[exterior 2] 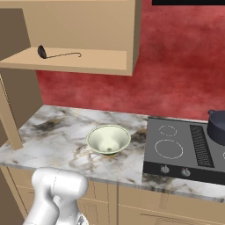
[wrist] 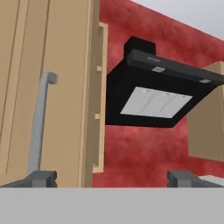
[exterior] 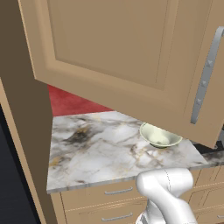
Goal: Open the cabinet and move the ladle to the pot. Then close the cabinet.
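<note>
The jaws [wrist: 111,178] stand spread wide with nothing between them, their two dark fingertips [wrist: 41,178] far apart at the bottom of the hand view. The left tip sits just at the foot of the long vertical grey metal bar handle [wrist: 40,124] on the light tan wooden wall cabinet [wrist: 65,87], whether touching it cannot be told. The cabinet door is swung open: in the left base view its recessed panel hangs forward over the table, and beyond its free edge the hand view shows open air, a red wall and a black range hood [wrist: 153,94].

The slim dark-bowled ladle [exterior 2: 57,54] lies flat on the cabinet's bottom shelf [exterior 2: 88,63], bowl to the left, thin handle pointing right with a small hook at its end, well back from the shelf's front lip. Nothing else lies on the shelf around it.

Below, the white-and-grey marble table [exterior 2: 52,136] carries a round pale green bowl [exterior 2: 108,139] near the middle of its depth, with bare marble on its left. To the right lies a dark cooktop [exterior 2: 180,151], and the round dark blue-grey pot [exterior 2: 217,125] stands on its far right side, cut by the picture's edge. Tan drawers [exterior: 105,203] with short handles run beneath the table.
</note>
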